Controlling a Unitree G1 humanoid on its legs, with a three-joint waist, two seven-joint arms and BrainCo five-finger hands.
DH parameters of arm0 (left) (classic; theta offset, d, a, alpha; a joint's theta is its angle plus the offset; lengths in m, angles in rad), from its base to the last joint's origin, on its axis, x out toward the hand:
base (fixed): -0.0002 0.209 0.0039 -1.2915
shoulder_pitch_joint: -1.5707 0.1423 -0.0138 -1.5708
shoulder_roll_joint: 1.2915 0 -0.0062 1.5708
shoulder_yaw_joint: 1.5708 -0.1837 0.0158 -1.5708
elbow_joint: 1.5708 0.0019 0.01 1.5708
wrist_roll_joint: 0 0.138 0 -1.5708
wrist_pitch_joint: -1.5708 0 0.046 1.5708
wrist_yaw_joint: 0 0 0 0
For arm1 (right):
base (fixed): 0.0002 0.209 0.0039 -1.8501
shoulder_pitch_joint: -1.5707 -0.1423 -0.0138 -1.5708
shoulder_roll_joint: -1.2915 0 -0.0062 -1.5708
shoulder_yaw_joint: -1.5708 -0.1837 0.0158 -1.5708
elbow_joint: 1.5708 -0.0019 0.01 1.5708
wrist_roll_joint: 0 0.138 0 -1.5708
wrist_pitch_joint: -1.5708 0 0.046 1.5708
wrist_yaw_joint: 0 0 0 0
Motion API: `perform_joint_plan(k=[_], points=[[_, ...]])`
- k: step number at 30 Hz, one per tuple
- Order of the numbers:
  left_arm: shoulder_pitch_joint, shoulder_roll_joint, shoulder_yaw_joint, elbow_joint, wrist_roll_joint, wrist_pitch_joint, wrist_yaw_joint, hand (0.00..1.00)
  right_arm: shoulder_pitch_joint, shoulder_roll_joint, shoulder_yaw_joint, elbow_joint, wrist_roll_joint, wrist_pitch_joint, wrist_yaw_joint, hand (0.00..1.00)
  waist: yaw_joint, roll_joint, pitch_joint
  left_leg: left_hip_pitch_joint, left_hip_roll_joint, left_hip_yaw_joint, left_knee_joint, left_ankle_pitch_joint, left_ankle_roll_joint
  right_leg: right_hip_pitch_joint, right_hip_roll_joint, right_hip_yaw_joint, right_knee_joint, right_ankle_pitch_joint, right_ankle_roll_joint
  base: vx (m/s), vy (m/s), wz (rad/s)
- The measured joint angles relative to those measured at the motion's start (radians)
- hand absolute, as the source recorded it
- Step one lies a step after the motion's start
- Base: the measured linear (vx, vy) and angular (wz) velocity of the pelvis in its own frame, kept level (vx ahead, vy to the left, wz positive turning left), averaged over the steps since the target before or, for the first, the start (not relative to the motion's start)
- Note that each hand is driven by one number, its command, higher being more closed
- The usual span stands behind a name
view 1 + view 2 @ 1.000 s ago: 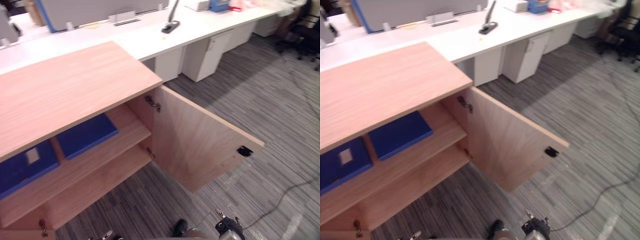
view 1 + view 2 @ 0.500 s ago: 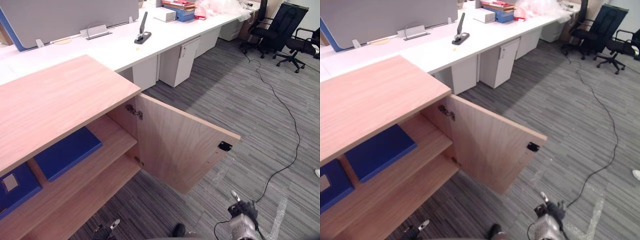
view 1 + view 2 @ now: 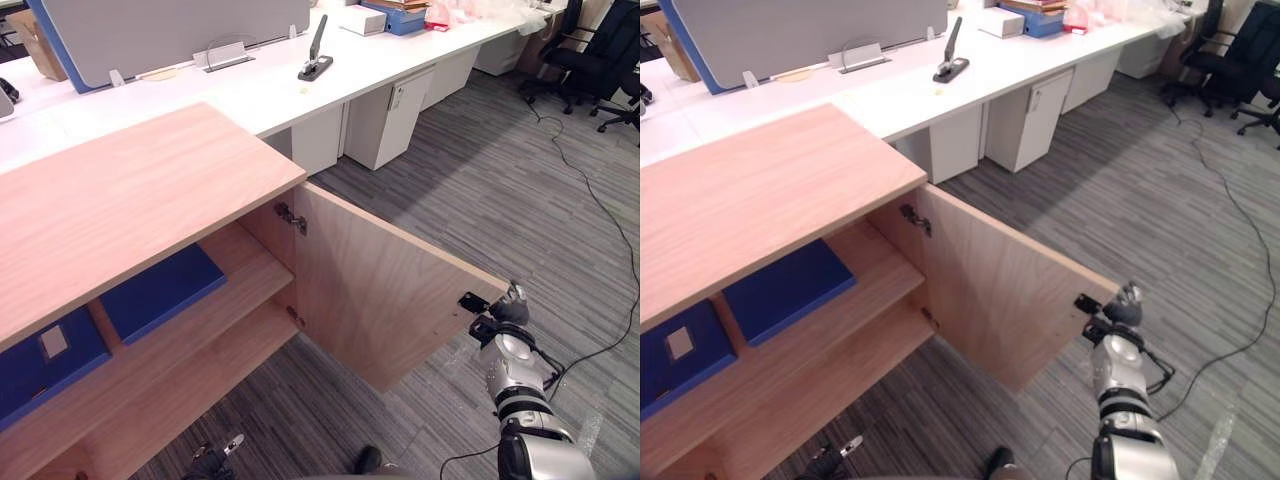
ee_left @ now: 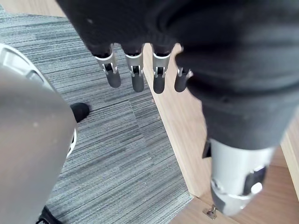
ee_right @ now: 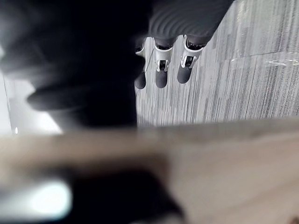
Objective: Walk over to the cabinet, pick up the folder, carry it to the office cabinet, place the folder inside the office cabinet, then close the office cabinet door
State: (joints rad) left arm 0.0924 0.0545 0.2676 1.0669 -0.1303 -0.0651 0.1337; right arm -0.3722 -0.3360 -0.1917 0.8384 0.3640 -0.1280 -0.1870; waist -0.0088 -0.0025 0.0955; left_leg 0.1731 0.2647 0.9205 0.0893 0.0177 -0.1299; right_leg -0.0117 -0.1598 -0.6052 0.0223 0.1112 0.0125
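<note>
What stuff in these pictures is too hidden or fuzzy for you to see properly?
1. Left folder: cut off by the eye views' left edge, partly under the cabinet top.
2. Whether the right hand touches the door: too small in the eye views, blurred in the right wrist view.
3. Lower shelf's back: hidden under the upper shelf in the eye views.

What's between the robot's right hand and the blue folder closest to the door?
The open cabinet door, in the left eye view: the right hand is by its outer edge, the blue folder on the shelf inside.
</note>
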Motion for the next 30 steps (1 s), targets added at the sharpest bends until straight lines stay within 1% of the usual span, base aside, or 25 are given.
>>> perform_joint_plan(k=[3,4,6,8,10,11,13,15,16,17,18,19,20,22,23,24,25,26,27,28,29,30], points=[[0.004,0.001,0.000,0.000,-0.001,-0.002,-0.008,0.00,0.000,-0.023,0.060,0.000,-0.034,0.009,0.039,0.00,-0.006,0.002,-0.001,0.000,0.000,-0.001,-0.006,0.005,-0.002,-0.001,0.002,-0.002,-0.002,0.000,0.000,-0.01,-0.055,-0.01],[0.004,0.000,0.000,0.000,-0.001,-0.003,-0.010,0.00,0.000,-0.048,0.116,0.000,-0.044,0.011,0.056,0.00,-0.006,0.002,-0.001,0.001,0.000,0.000,-0.013,0.011,-0.003,-0.001,0.007,-0.002,-0.007,0.002,-0.001,-0.02,-0.054,-0.02],[0.005,0.001,0.000,0.000,-0.001,-0.004,-0.011,0.00,0.000,-0.063,0.159,-0.002,-0.068,0.011,0.069,0.00,-0.006,0.002,-0.001,0.000,0.000,0.001,-0.017,0.016,-0.004,0.000,0.012,-0.002,-0.016,0.006,-0.002,-0.02,-0.053,-0.03],[0.005,0.001,0.000,0.001,-0.001,-0.004,-0.011,0.00,0.000,-0.093,0.256,-0.021,-0.111,0.017,0.100,0.00,-0.009,0.002,-0.001,-0.001,0.006,0.002,-0.020,0.020,-0.005,0.000,0.022,-0.001,-0.028,0.010,-0.007,-0.03,-0.073,-0.06],[0.005,0.000,0.000,0.003,0.000,-0.004,-0.013,0.00,0.000,-0.118,0.343,-0.049,-0.123,0.018,0.111,0.00,-0.016,0.002,-0.001,-0.004,0.014,0.002,-0.018,0.016,0.001,0.001,0.035,0.001,-0.042,0.017,-0.014,-0.02,-0.059,-0.07],[0.005,0.000,-0.001,0.003,0.001,-0.004,-0.013,0.00,0.000,-0.128,0.366,-0.060,-0.137,0.019,0.116,0.00,-0.018,0.002,-0.001,-0.006,0.017,0.002,-0.015,0.015,0.002,0.000,0.038,0.001,-0.045,0.018,-0.016,-0.02,-0.064,-0.04],[0.004,-0.001,-0.006,0.004,0.003,-0.004,-0.020,0.00,-0.013,-0.177,0.461,-0.090,-0.213,0.019,0.160,0.00,-0.024,0.001,-0.002,-0.014,0.026,-0.001,-0.009,0.016,0.003,-0.003,0.048,0.002,-0.052,0.022,-0.021,-0.02,-0.069,-0.05],[0.002,-0.001,-0.013,0.007,0.007,-0.005,-0.028,0.00,-0.031,-0.229,0.600,-0.135,-0.313,0.020,0.227,0.00,-0.027,0.000,-0.002,-0.015,0.039,-0.001,0.002,0.016,0.003,-0.002,0.059,0.005,-0.055,0.023,-0.022,-0.01,-0.065,-0.07],[0.000,-0.002,-0.014,0.010,0.008,-0.007,-0.030,0.00,-0.033,-0.241,0.639,-0.159,-0.338,0.020,0.241,0.00,-0.027,0.000,-0.002,-0.016,0.041,-0.001,0.002,0.016,0.003,-0.002,0.060,0.005,-0.056,0.023,-0.022,-0.01,-0.061,-0.05],[-0.008,-0.002,-0.015,0.024,0.009,-0.013,-0.034,0.00,-0.040,-0.266,0.728,-0.208,-0.391,0.019,0.283,0.00,-0.027,0.000,-0.002,-0.016,0.042,-0.001,0.003,0.016,0.003,-0.002,0.063,0.007,-0.058,0.023,-0.023,-0.01,-0.042,-0.03],[-0.011,-0.002,-0.015,0.028,0.013,-0.013,-0.035,0.00,-0.046,-0.275,0.774,-0.237,-0.415,0.018,0.307,0.00,-0.028,0.000,-0.002,-0.016,0.044,-0.001,0.003,0.016,0.003,-0.002,0.064,0.007,-0.058,0.023,-0.023,-0.01,-0.030,-0.03],[-0.011,-0.002,-0.016,0.028,0.019,-0.014,-0.041,0.00,-0.052,-0.290,0.863,-0.299,-0.463,0.015,0.358,0.00,-0.028,-0.001,-0.004,-0.017,0.045,-0.002,0.005,0.016,0.003,-0.002,0.066,0.007,-0.059,0.023,-0.024,0.00,0.000,0.00],[-0.011,0.000,-0.015,0.027,0.021,-0.016,-0.045,0.00,-0.054,-0.291,0.939,-0.353,-0.501,0.001,0.405,0.00,-0.027,-0.004,-0.005,-0.018,0.046,-0.002,0.006,0.016,0.003,-0.003,0.067,0.007,-0.059,0.023,-0.024,0.00,0.000,0.00],[-0.013,0.000,-0.014,0.026,0.021,-0.018,-0.052,0.00,-0.049,-0.276,1.004,-0.428,-0.524,-0.018,0.444,0.00,-0.023,-0.006,-0.006,-0.021,0.046,-0.005,0.011,0.014,0.004,-0.003,0.065,0.007,-0.059,0.023,-0.024,0.01,-0.001,0.06],[-0.013,0.002,-0.012,0.026,0.021,-0.020,-0.055,0.00,-0.044,-0.291,1.035,-0.472,-0.525,-0.034,0.504,0.00,-0.019,-0.008,-0.008,-0.030,0.046,-0.010,0.020,0.009,0.008,-0.005,0.062,0.005,-0.058,0.023,-0.024,0.01,0.008,0.09],[-0.013,0.004,-0.009,0.025,0.019,-0.020,-0.056,0.00,-0.039,-0.307,1.063,-0.500,-0.525,-0.046,0.538,0.00,-0.017,-0.010,-0.008,-0.032,0.046,-0.012,0.023,0.007,0.010,-0.005,0.060,0.005,-0.058,0.023,-0.024,0.02,0.012,0.10],[-0.012,0.011,0.004,0.025,0.012,-0.020,-0.059,0.00,-0.010,-0.337,1.106,-0.551,-0.525,-0.069,0.594,0.00,-0.010,-0.018,-0.009,-0.034,0.046,-0.015,0.026,0.007,0.009,-0.005,0.059,0.005,-0.055,0.023,-0.024,0.03,0.012,0.05],[-0.008,0.020,0.025,0.025,-0.003,-0.022,-0.064,0.00,0.033,-0.359,1.136,-0.583,-0.539,-0.092,0.634,0.00,-0.005,-0.031,-0.010,-0.034,0.046,-0.016,0.030,0.006,0.009,-0.005,0.057,0.005,-0.052,0.022,-0.024,0.03,0.010,0.03],[-0.006,0.025,0.037,0.026,-0.005,-0.022,-0.064,0.00,0.057,-0.369,1.144,-0.594,-0.545,-0.099,0.649,0.00,-0.003,-0.037,-0.011,-0.035,0.046,-0.017,0.032,0.004,0.010,-0.005,0.055,0.005,-0.051,0.022,-0.024,0.03,0.009,-0.01],[0.003,0.033,0.064,0.026,-0.017,-0.022,-0.065,0.00,0.092,-0.394,1.164,-0.614,-0.552,-0.105,0.674,0.00,0.000,-0.049,-0.009,-0.035,0.046,-0.018,0.038,-0.003,0.008,-0.005,0.053,0.005,-0.049,0.021,-0.023,0.00,0.000,0.00],[0.015,0.040,0.097,0.028,-0.026,-0.022,-0.065,0.00,0.123,-0.423,1.165,-0.634,-0.567,-0.112,0.697,0.00,-0.002,-0.059,-0.006,-0.035,0.046,-0.018,0.043,-0.014,0.015,-0.005,0.049,0.005,-0.046,0.021,-0.023,0.00,0.000,0.00],[0.021,0.044,0.113,0.030,-0.029,-0.021,-0.065,0.00,0.135,-0.438,1.165,-0.644,-0.575,-0.113,0.707,0.00,-0.002,-0.064,-0.006,-0.036,0.045,-0.018,0.046,-0.017,0.014,-0.005,0.047,0.005,-0.045,0.021,-0.023,0.00,0.000,0.00]])
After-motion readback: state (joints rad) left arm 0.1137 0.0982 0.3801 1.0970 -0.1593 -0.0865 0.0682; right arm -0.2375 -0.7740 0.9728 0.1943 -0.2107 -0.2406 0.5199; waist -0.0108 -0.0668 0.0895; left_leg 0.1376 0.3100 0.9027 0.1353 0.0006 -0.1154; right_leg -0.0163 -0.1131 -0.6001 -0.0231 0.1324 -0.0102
